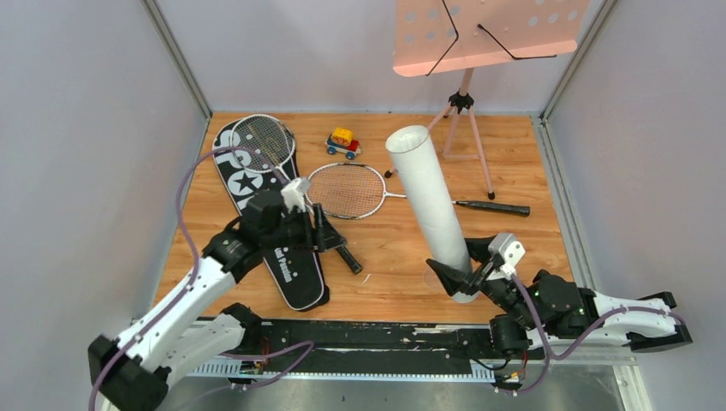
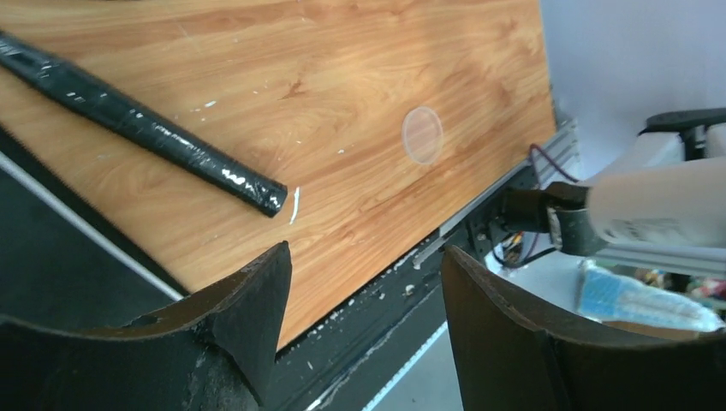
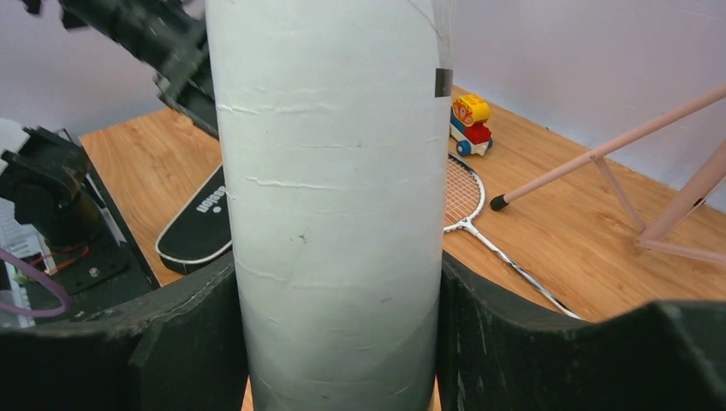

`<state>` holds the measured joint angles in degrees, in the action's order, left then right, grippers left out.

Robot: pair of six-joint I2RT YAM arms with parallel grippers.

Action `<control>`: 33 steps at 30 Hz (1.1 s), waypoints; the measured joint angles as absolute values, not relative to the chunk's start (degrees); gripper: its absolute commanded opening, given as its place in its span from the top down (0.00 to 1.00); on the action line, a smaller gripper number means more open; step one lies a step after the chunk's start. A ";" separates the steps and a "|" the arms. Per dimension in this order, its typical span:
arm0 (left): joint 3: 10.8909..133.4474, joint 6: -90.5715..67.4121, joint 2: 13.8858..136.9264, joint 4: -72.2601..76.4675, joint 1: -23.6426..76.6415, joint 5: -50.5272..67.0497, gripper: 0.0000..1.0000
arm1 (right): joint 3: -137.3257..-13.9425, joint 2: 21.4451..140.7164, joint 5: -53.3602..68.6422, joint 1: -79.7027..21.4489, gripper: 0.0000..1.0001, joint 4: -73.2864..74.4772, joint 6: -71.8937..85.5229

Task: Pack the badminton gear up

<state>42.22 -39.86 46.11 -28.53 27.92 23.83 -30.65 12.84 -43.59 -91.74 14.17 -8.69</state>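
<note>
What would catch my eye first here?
A tall white tube stands out, gripped upright by the right gripper near the front right of the table. Left of it lies a long black bag with one racket on its far end and a second racket beside it. A pink music stand rises at the back.

The left arm (image 1: 184, 300) and right arm (image 1: 618, 306) pair white shell links with black joint housings, each trailing a looping lilac cable (image 1: 179, 210). Both end in scuffed matte-black wedge fingers (image 2: 248, 300).

white tube (image 1: 431, 201) held in the right gripper, pink tripod (image 1: 461, 101) behind, bare wood (image 1: 385, 248) alongside
</note>
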 measured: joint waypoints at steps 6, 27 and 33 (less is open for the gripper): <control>45.01 -41.65 64.36 -19.62 44.34 12.32 0.33 | -32.01 9.87 -43.44 -91.74 0.83 14.41 -6.81; 66.32 -41.95 106.74 -6.31 64.14 -0.62 0.49 | -34.09 4.93 -43.42 -91.74 0.83 20.93 -2.17; 67.46 -41.95 109.84 -5.98 64.97 -1.58 0.51 | -34.09 4.93 -43.42 -91.74 0.83 21.98 -1.83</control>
<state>67.46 -41.95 109.84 -5.98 64.97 -1.58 -34.09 4.93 -43.42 -91.74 21.98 -1.83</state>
